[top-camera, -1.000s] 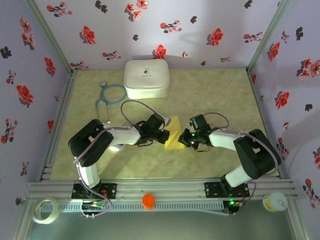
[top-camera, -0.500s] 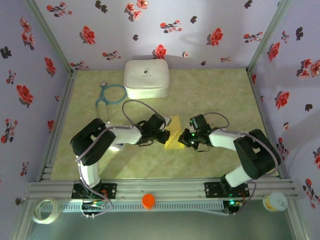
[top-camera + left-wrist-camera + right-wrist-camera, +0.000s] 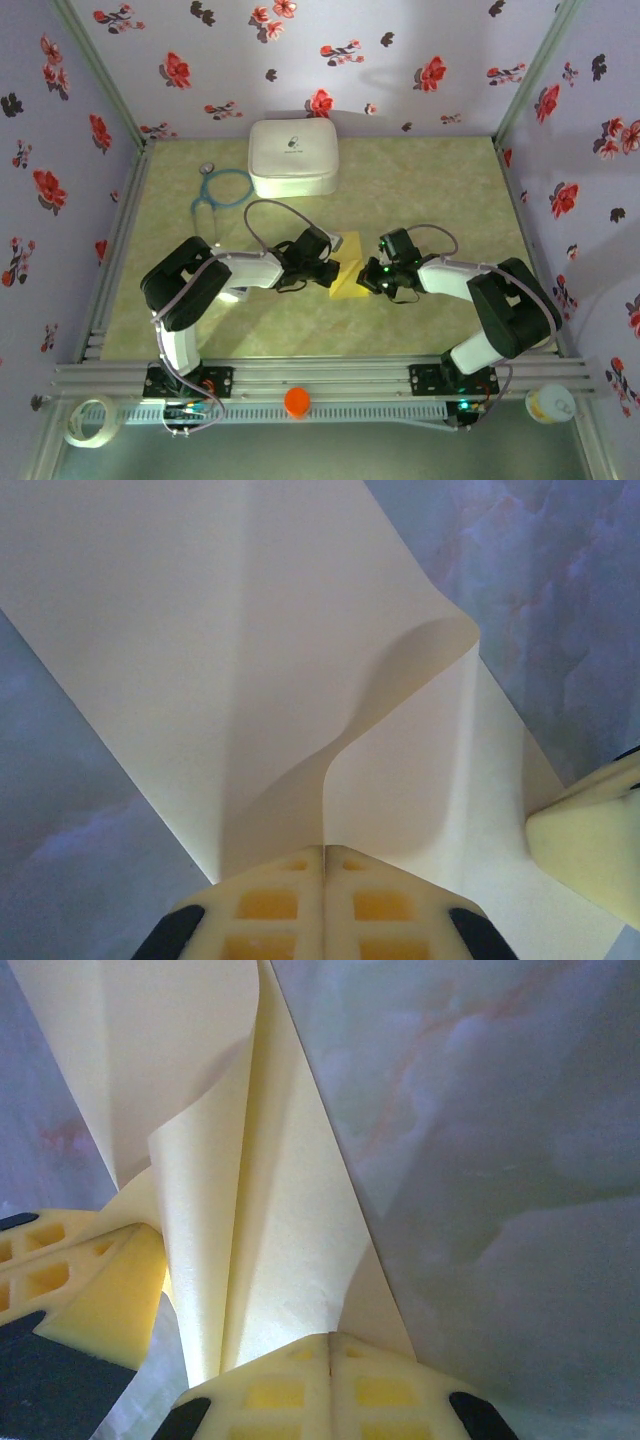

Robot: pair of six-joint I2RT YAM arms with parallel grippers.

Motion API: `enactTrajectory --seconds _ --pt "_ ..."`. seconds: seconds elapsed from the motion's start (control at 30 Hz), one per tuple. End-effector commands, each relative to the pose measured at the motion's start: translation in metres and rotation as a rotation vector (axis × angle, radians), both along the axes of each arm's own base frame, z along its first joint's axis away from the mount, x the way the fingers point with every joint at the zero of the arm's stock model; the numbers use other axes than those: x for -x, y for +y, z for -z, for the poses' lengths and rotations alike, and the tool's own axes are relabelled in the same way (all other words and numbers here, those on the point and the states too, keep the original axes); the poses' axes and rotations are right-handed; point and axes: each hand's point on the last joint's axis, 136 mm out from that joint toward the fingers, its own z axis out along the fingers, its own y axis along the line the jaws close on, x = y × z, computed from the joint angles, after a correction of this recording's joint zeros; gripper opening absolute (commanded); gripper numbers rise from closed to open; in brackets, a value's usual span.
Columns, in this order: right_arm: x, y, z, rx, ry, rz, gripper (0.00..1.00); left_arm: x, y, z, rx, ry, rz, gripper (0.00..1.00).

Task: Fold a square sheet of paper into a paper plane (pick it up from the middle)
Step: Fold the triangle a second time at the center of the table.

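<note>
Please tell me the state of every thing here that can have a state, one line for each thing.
square sheet of paper, partly folded, one flap curling up, pinched by both hands
left hand, shut on a raised fold of the sheet
right hand, shut on the sheet from the other side
white case, closed, lying flat
stethoscope, lying loose beside the case, untouched
</note>
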Motion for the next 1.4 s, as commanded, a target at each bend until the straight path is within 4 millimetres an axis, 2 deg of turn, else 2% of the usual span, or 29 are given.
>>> enactTrajectory --seconds 0.0,0.33,0.57,0.7,0.83,0.97,1.03,1.37 --pt "0.013 -0.018 0.020 0.103 0.067 0.010 0.02 -0.005 0.001 0.003 -0.015 -0.001 -0.002 0.00" --pt "0.007 -0.015 0.012 0.085 0.041 0.014 0.05 -0.001 0.007 0.015 -0.048 0.049 -0.014 0.00" --pt "-0.006 -0.007 -0.013 0.025 -0.022 0.030 0.12 0.003 0.007 0.021 -0.051 0.094 -0.006 0.00" --pt "-0.013 -0.011 -0.027 0.011 -0.071 0.069 0.14 0.004 0.008 0.022 -0.044 0.112 -0.005 0.00" --pt "-0.020 -0.008 -0.041 -0.053 -0.116 0.100 0.11 0.005 0.006 0.021 -0.036 0.118 0.002 0.00" --pt "-0.027 0.008 -0.050 -0.152 -0.123 0.097 0.01 0.005 0.004 0.020 -0.031 0.122 0.004 0.00" --pt "-0.032 0.018 -0.053 -0.201 -0.129 0.091 0.00 0.005 0.004 0.020 -0.031 0.123 0.006 0.00" --pt "-0.047 0.040 -0.039 -0.241 -0.092 0.078 0.00 0.006 0.004 0.021 -0.039 0.128 0.012 0.00"
